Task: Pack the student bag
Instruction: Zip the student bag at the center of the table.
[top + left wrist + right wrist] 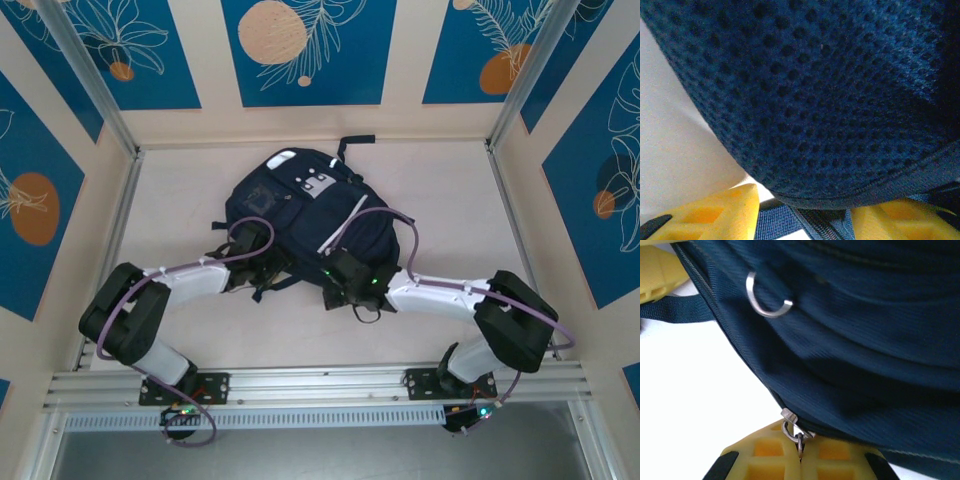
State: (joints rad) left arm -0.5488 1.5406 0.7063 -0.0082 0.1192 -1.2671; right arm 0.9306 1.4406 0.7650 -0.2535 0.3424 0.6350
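bag position: large navy-blue fabric student bag flat on the pale table, mid-table towards the far side, carry handle at the far end, straps trailing near.
right gripper: at the near-right edge of the bag, yellow fingers pressed together, pinching the small silver metal zip pull.
left gripper: at the near-left corner, yellow fingers standing apart with the dark-blue mesh padded panel and a blue webbing strap between them; impossible to tell whether biting on the fabric or only straddling it.
risk, pull slipping: thin tab held by the very tips; likely to pop free under a jerk, or under a pull off the line of the dark zip track.
risk, zip jamming: slack, folded cloth just beside the pull; probably snagged if drawn while the cloth sags.
risk, bag dragging: soft bag on a smooth surface; likely to slide towards the right rather than unzip if the left side gives no real anchor.
risk, strap tangle: loose webbing near both wrists; could catch a finger on a sideways move.
risk, wrong ring: open silver wire ring farther along the same flank; easy to mistake for the pull after a lost grip.
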